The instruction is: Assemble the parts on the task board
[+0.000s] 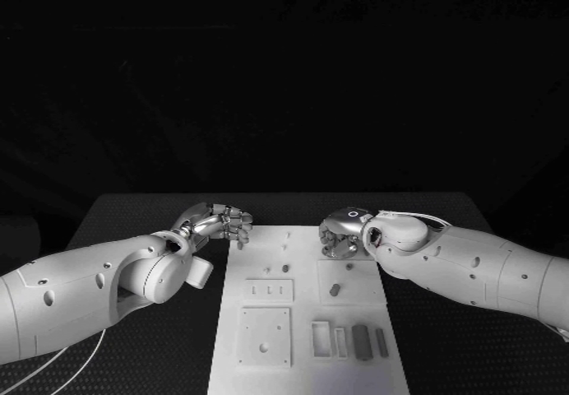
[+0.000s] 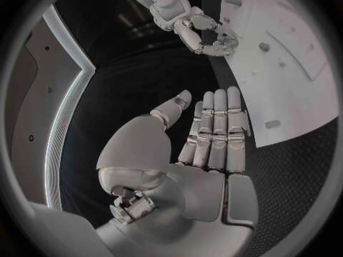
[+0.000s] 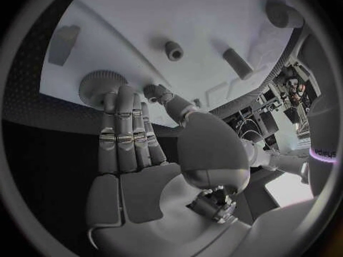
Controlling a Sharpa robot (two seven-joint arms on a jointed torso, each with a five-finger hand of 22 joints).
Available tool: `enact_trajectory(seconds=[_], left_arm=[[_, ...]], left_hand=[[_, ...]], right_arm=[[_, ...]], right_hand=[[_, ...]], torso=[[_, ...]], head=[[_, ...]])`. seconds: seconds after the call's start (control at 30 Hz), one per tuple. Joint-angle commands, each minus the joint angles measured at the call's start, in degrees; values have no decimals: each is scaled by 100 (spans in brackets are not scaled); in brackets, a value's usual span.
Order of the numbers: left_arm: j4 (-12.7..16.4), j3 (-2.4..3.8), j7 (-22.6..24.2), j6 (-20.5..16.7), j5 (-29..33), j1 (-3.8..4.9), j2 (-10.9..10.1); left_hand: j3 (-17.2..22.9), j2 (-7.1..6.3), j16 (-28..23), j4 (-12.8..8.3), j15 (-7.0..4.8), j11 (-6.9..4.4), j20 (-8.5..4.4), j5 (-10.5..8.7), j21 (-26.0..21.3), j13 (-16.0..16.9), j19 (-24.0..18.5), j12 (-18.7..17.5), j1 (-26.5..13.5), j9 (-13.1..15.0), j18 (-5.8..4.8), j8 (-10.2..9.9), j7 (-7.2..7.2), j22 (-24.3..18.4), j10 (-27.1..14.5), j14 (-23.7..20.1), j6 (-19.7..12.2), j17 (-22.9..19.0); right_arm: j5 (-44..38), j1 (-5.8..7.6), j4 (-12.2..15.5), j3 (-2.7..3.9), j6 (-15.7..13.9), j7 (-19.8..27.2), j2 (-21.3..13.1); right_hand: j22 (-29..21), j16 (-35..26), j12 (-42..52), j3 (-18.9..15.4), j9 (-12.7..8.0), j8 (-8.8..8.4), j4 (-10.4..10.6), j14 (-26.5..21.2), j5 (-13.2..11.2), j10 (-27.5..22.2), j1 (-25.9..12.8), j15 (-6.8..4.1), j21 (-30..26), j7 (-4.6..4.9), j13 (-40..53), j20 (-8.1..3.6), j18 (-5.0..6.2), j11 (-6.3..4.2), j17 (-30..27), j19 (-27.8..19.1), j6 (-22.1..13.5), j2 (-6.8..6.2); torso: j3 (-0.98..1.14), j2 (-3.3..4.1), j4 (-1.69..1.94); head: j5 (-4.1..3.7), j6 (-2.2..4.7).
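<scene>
Right hand [image 1: 344,234] rests at the far right corner of the task board [image 1: 303,362], fingers extended and close together, fingertips [image 3: 118,94] touching a round knurled part [image 3: 100,85] that stands on the board. Thumb and fingers bracket this part loosely; the pictures do not show whether it is actually held. In the left wrist view the same hand [image 2: 207,37] appears curled over the board's far edge.

Left hand [image 1: 219,222] sits just off the far left corner of the board, over the bench [image 1: 142,214]. It is released: fingers [image 2: 214,131] are straight and side by side, the thumb stands apart, and nothing lies in the palm.

The task board lies flat in the middle of the bench, running from near the hands toward the robot. Small grey parts lie on it: a short peg [image 1: 286,268] near the centre, an oblong piece [image 1: 335,289] beside it to the right, and a dark bar [image 1: 359,341] in a recess near the near right corner. Rectangular plates and recesses fill the near half of the board.
</scene>
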Motion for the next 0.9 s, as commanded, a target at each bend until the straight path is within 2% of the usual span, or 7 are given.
enact_trajectory(seconds=[0.03,0.23,0.5,0.67,0.9], left_arm=[[15,6,62,92,-16,7,1],[17,6,57,98,-16,7,0],[18,7,49,104,-15,7,7],[10,8,48,106,-14,7,17],[14,8,34,95,-1,7,2]], left_hand=[[-47,-14,-36,-1,44,35,-22,18,-31,6,-18,-32,-42,-7,-12,-29,29,6,18,-12,2,9],[-51,-17,-43,-1,44,36,-23,18,-34,7,-18,-40,-48,-9,-12,-35,31,7,17,-10,-1,16],[-58,-21,-55,2,44,39,-23,18,-38,9,-15,-52,-63,-12,-13,-44,35,8,17,-5,-7,28],[-64,-25,-64,4,44,40,-23,18,-41,11,-14,-61,-74,-14,-13,-50,37,9,16,-2,-11,37],[-69,-30,-75,5,44,43,-24,17,-45,13,-12,-74,-86,-17,-13,-60,42,11,13,1,-20,48]], right_arm=[[-77,-106,3,-61,286,34,22],[-118,-119,-7,-73,221,22,31],[-195,-157,-39,-111,308,-19,102],[-234,-218,-71,-168,305,-53,155],[-249,-258,-137,-189,303,-121,193]], right_hand=[[80,7,-36,30,4,-17,4,55,21,85,-48,-10,-28,-21,4,-13,61,-10,19,24,74,24],[116,42,-41,50,30,18,-17,122,21,243,5,-54,34,-82,34,-52,61,-60,78,95,216,134],[121,77,-65,72,40,22,-31,168,22,371,121,-89,97,-128,64,-86,61,-100,143,137,327,304],[121,82,-72,68,40,19,-33,173,21,386,134,-93,106,-132,68,-88,61,-104,154,139,339,315],[119,80,-112,25,31,-13,-28,169,21,385,111,-92,122,-122,70,-86,61,-100,174,136,327,245]], torso=[[2,11,-5],[-1,20,-17],[1,38,-5],[1,45,-5],[5,51,-15]], head=[[16,-11],[13,-8],[-2,8],[-7,14],[-10,22]])
